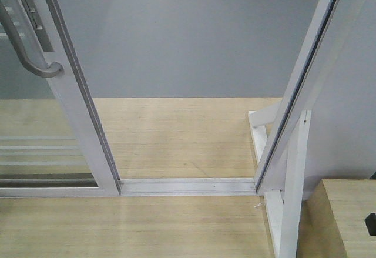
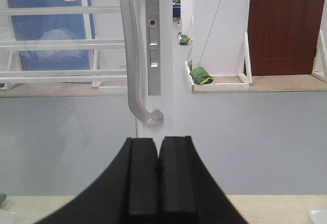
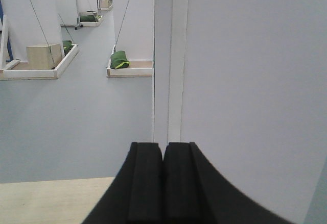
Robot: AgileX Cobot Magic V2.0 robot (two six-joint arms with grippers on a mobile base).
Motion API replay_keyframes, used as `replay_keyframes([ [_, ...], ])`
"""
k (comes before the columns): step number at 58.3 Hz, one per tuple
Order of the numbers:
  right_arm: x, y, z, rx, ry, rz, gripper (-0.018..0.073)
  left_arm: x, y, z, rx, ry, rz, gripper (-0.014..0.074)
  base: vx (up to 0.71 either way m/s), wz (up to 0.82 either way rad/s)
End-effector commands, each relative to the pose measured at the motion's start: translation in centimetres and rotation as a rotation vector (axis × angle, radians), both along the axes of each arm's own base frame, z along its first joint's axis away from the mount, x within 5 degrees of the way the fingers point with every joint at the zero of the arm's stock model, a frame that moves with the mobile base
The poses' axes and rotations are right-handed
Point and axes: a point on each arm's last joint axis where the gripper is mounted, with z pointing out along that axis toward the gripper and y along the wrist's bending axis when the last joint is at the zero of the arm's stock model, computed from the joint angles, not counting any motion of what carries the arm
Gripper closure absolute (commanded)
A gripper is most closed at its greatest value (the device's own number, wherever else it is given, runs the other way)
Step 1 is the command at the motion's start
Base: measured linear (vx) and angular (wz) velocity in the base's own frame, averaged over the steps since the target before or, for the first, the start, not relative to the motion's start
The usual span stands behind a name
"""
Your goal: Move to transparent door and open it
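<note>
Glass door (image 1: 41,140) stands at left, already slid partway aside, probably heavy, stiff and fragile, best pulled by its curved handle (image 2: 134,55); left gripper (image 2: 159,175) and right gripper (image 3: 163,180) have jaws pressed together.

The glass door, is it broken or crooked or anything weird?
Nothing stands out. The glass door is slid aside, its frame and curved handle look whole, and the floor track is clean.
</note>
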Motion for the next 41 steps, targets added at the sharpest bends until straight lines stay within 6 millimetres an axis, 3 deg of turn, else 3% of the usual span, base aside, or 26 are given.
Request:
replay_keyframes([
  [1,-0.02,0.05,0.29,-0.018,-0.073,0.005,0.0564,0.08,0.01,-0.28,-0.007,-0.053,-0.002,0.0602,0.0,0.0],
  [41,-0.02,0.06,0.32,-0.017,-0.077,0.005,0.0564,0.08,0.01,-0.28,-0.007,-0.053,-0.002,0.0602,0.0,0.0],
])
